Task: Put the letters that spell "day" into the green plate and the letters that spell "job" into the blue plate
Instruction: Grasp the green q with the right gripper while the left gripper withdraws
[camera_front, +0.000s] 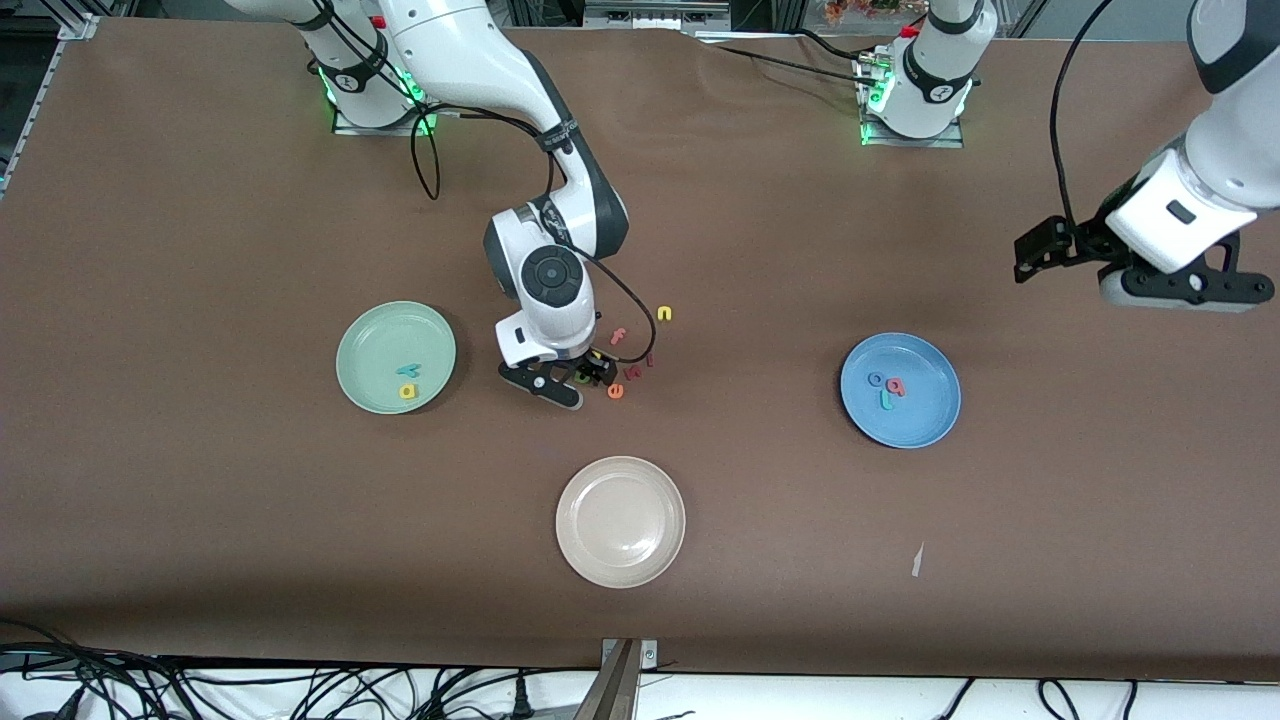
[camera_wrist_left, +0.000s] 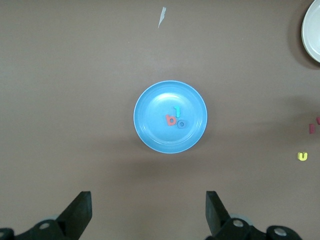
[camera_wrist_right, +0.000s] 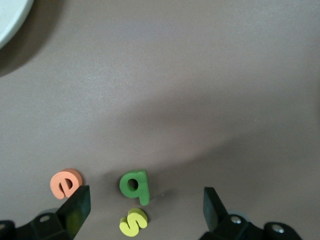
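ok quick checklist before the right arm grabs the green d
1. Right end effector open: ok.
2. Dark green d lies between its fingers: ok.
3. Yellow s touches the d, orange e sits by one finger: not ok.
4. Green plate has room; yellow a and teal y in it: ok.
5. Blue plate holds j, o, b: ok.
6. Left end effector open, moving high over the table: ok.

Brown table (camera_front: 200, 500) w/ 3 plates, loose letters (camera_front: 630, 365), paper scrap (camera_front: 917, 560).
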